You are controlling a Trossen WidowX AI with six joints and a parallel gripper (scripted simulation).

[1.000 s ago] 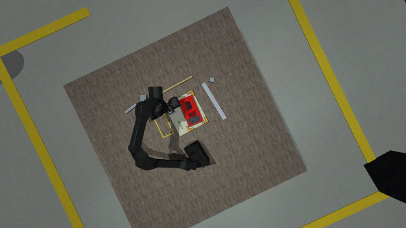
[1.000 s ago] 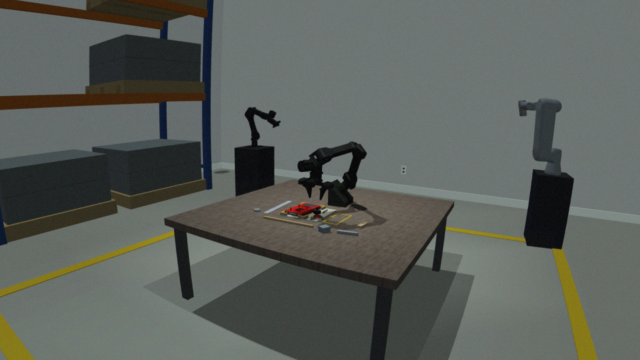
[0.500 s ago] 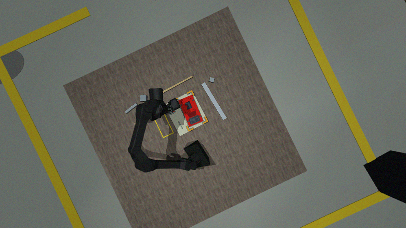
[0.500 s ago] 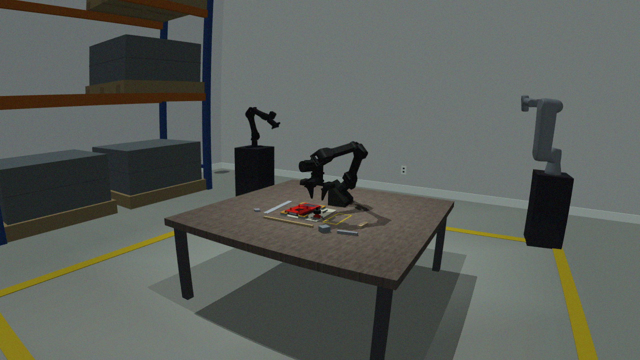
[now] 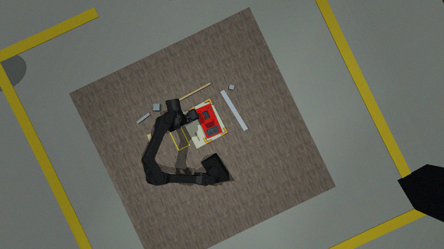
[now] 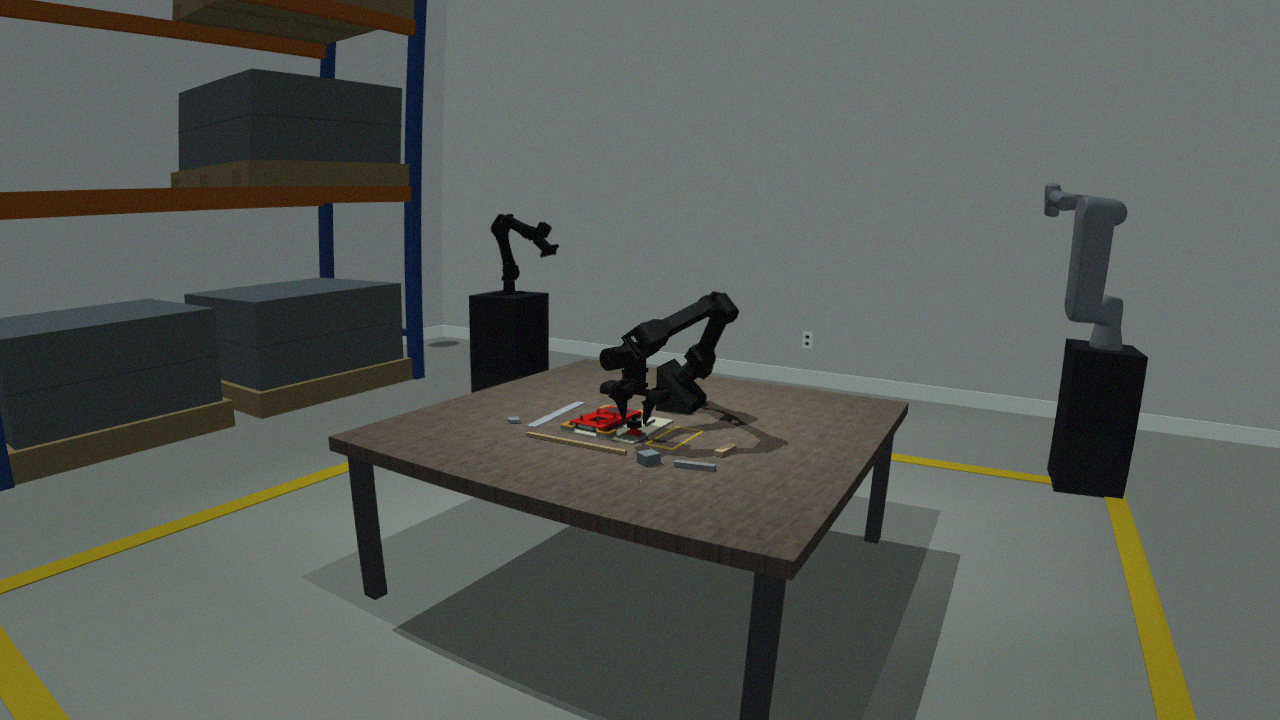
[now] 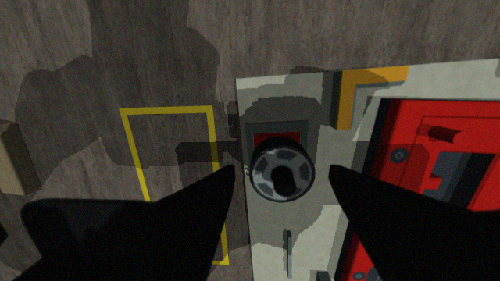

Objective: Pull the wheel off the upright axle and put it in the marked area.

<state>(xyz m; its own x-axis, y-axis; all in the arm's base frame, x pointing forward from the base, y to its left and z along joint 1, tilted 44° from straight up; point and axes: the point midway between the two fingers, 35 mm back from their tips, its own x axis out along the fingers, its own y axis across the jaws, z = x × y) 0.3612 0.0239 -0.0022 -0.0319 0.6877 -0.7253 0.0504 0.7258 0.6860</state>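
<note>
The wheel (image 7: 282, 173), grey with a dark hub, sits on the upright axle on a cream base board (image 7: 273, 222) (image 5: 198, 142). My gripper (image 7: 280, 171) (image 5: 189, 115) (image 6: 631, 413) is open; its two black fingers flank the wheel left and right with a gap on each side. In the top view the gripper hides the wheel. The marked area is a yellow outlined rectangle (image 7: 168, 110) (image 5: 172, 142) on the table just left of the board, partly under the left finger.
A red fixture (image 7: 406, 125) (image 5: 207, 118) fills the board's right side. A tan block (image 7: 9, 160) lies left of the outline. A wooden strip (image 5: 194, 92), a long grey bar (image 5: 233, 109) and small grey blocks (image 5: 156, 107) lie around. The arm base (image 5: 215, 167) stands nearby.
</note>
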